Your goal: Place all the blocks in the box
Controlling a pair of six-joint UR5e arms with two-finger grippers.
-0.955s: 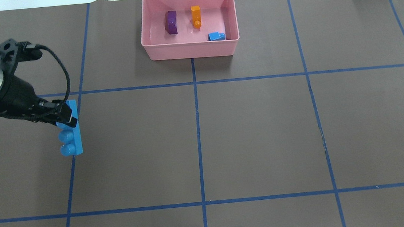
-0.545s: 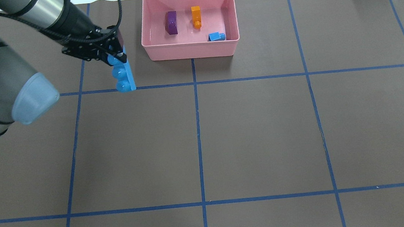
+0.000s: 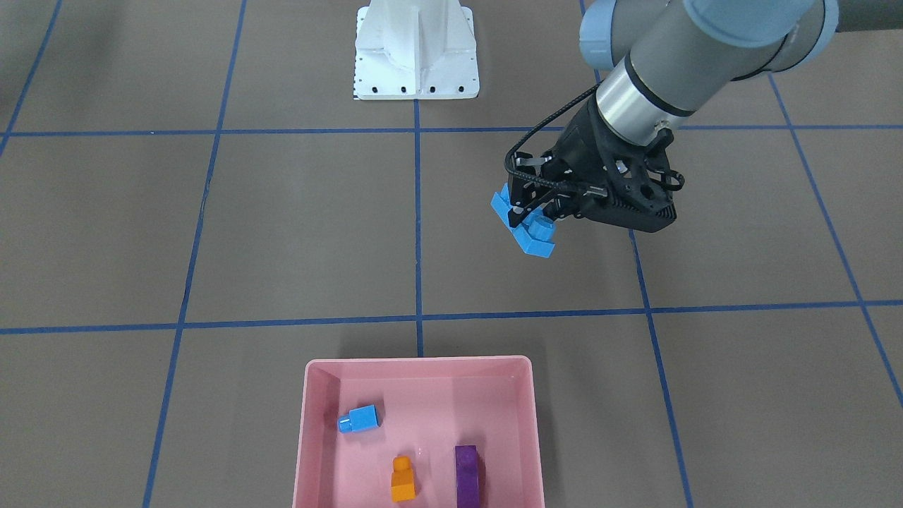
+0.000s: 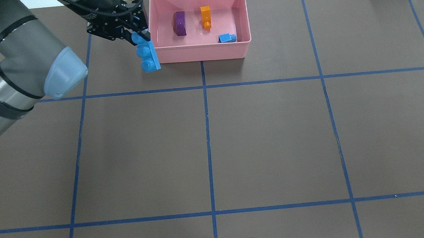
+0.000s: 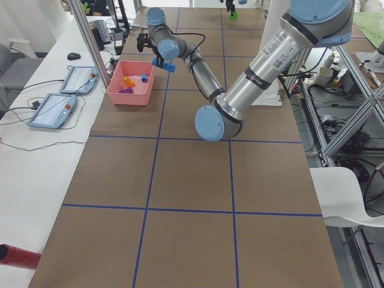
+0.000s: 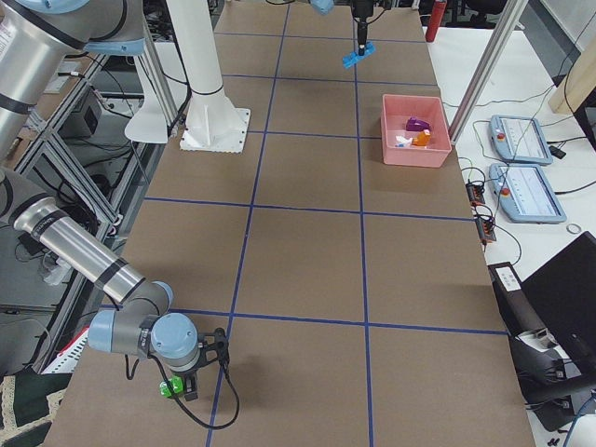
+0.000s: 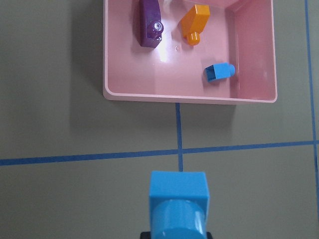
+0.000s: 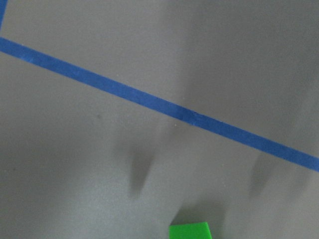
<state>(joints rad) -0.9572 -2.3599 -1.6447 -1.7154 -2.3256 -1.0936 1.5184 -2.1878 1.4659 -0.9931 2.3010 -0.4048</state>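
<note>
Blue and long, the four-stud block (image 4: 148, 57) has come from the left part of the table (image 4: 275, 136) and now hangs in the air just short of the near wall of the box (image 4: 201, 57), by its left corner, so I judge only a short carry over the rim and a release remain. Its long axis is near level, studs facing away from the box. The left gripper (image 4: 139, 39) pinches it; of the right gripper (image 6: 183, 386) I cannot tell the state.
</note>
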